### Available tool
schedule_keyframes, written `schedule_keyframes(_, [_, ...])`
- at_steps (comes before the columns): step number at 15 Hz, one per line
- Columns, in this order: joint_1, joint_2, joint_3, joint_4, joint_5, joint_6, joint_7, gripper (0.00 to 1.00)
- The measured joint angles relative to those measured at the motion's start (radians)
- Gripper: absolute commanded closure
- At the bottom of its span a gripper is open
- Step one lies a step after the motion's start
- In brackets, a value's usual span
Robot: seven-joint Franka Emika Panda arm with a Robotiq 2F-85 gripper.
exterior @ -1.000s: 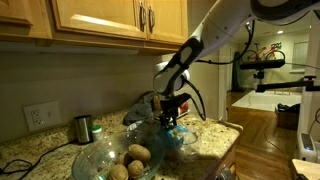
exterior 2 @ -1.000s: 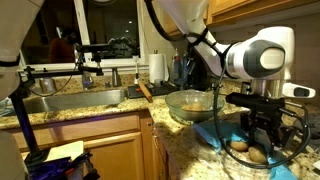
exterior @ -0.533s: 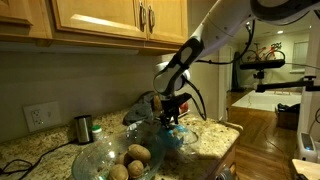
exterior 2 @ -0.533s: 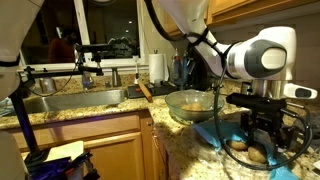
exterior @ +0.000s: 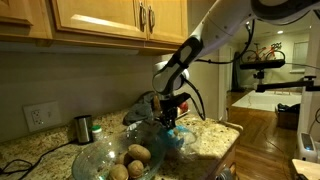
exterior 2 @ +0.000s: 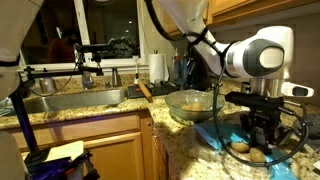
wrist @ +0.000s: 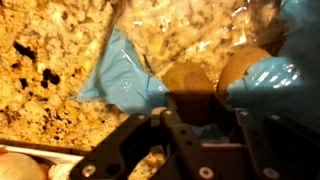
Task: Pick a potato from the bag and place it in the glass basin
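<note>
now the gripper [wrist: 198, 118] hangs over the bag [wrist: 115, 78], jaws spread either side of a potato [wrist: 187, 80], not clamped. it should sink straight, centre on that potato, and avoid pinching plastic or the second potato [wrist: 245, 68]. the bag lies near the counter [exterior: 218, 140] edge; the basin [exterior: 100, 152] stands just beside it, its top open for the carry

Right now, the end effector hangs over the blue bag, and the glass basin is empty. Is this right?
Not quite. The glass basin is not empty: an exterior view shows potatoes lying in it. The end effector does hang over the blue bag.
</note>
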Motion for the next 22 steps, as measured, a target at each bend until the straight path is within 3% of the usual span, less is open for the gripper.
schedule_keyframes(3, [0.0,-0.003,0.0,0.011,0.0,-0.003,0.0,0.92])
schedule_keyframes(5, [0.001,-0.004,0.0,0.016,0.0,-0.006,0.0,0.66])
schedule_keyframes(15, [0.0,0.009,-0.003,0.016,-0.001,-0.04,0.0,0.05])
schedule_keyframes(17, [-0.001,0.009,-0.005,0.016,-0.001,-0.045,0.0,0.0])
schedule_keyframes(22, [-0.001,0.009,-0.009,0.016,-0.002,-0.058,0.0,0.0])
